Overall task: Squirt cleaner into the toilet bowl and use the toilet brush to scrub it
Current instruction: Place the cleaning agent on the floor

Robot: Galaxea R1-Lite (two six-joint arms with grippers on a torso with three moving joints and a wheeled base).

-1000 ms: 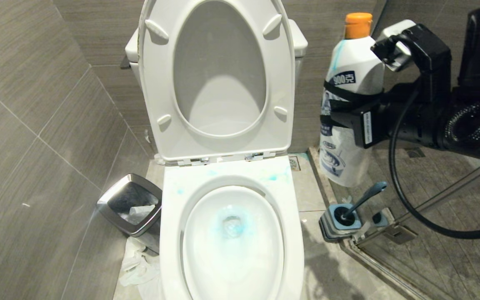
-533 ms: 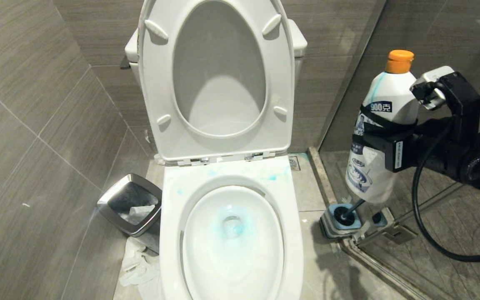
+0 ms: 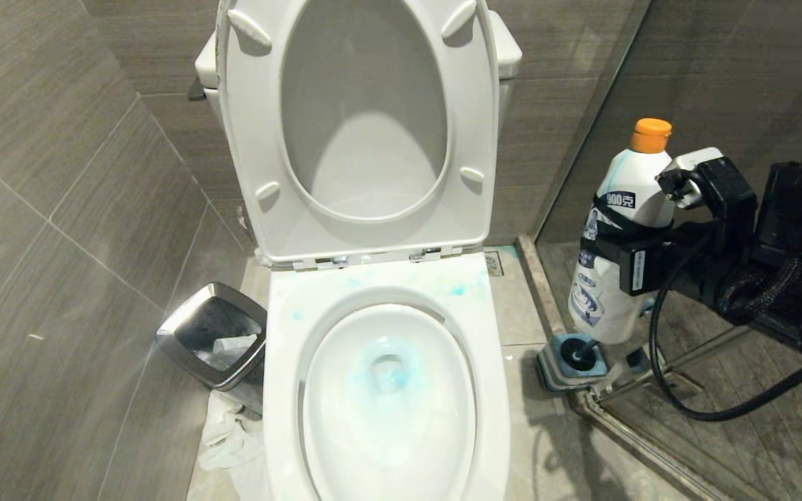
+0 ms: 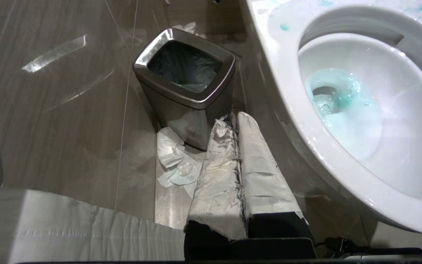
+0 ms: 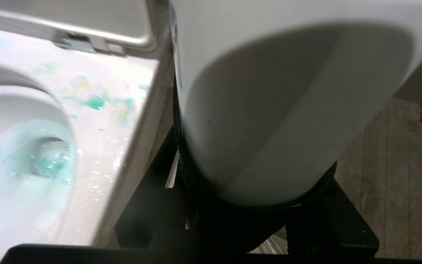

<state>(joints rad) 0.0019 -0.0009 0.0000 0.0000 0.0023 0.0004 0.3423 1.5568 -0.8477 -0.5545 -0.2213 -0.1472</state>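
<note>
At the far left stands a grey tiled wall (image 3: 46, 209), and at its foot a steel-rimmed bin (image 3: 211, 334) with crumpled paper (image 3: 223, 435) on the floor just beside it. The left gripper (image 4: 238, 124) is outside the head view; its wrist view shows its 2 paper-wrapped fingers (image 4: 258, 165) pressed together with nothing between them, hanging low between the bin and the toilet bowl (image 3: 282, 390). The bowl fills the middle, its seat and lid (image 3: 248, 139) raised upright against the tank. The cleaner (image 3: 390, 372) shows as a pale turquoise ring around the drain, with more blots on the rim ledge just below the hinges. To the right of the bowl, on the floor by the glass partition's metal track (image 3: 624, 424), sits the toilet brush (image 3: 577, 351) in its squarish holder, dark head down; its handle is mostly hidden behind a white cleaner bottle (image 3: 624, 209) with an orange cap. The right gripper (image 3: 613, 261) clasps that bottle around its middle, keeping it upright directly above the brush holder, well to the right of the bowl.
</note>
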